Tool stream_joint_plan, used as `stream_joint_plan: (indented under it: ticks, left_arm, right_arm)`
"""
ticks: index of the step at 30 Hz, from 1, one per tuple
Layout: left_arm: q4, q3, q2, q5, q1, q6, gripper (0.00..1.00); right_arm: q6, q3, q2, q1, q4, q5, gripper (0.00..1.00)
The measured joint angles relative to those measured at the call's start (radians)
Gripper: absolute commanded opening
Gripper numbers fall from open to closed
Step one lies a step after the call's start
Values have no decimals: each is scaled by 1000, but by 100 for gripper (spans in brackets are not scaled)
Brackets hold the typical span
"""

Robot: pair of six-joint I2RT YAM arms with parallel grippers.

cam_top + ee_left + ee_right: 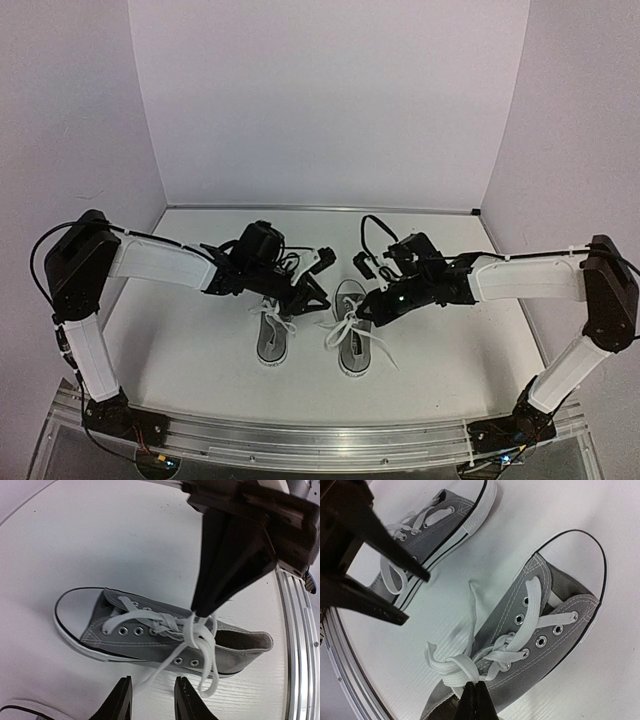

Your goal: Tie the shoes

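Two small grey shoes with white laces lie side by side mid-table, the left shoe (272, 338) and the right shoe (352, 340). My right gripper (477, 689) is shut on the white lace (451, 666) of the right shoe (547, 662), pinching a bunched loop near the top eyelets. From the left wrist view its black fingers (220, 565) come down onto that lace (196, 630). My left gripper (150, 700) hovers open beside the same shoe (150, 642). A loose lace end (142, 677) trails toward the gap between its fingers, not gripped.
The left shoe (437, 527) lies close alongside, its laces loose, with a narrow strip of white table (200, 350) between the two. The enclosure's walls stand on three sides, and an aluminium rail (320, 440) runs along the near edge.
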Motion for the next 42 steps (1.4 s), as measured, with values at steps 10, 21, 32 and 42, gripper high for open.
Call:
stream_joint_plan:
  ticks: [10, 21, 32, 42]
  left_arm:
    - [60, 10, -13, -26, -23, 49, 29]
    - [-5, 0, -58, -223, -238, 348, 25]
    - [-70, 87, 19, -383, -289, 531, 19]
    - [-124, 140, 80, -446, -307, 599, 19]
  right_arm:
    - [2, -3, -7, 0, 36, 0, 0]
    - [27, -3, -7, 0, 36, 0, 0]
    - [49, -3, 21, 0, 43, -9, 0]
    - [62, -2, 44, 0, 43, -16, 0]
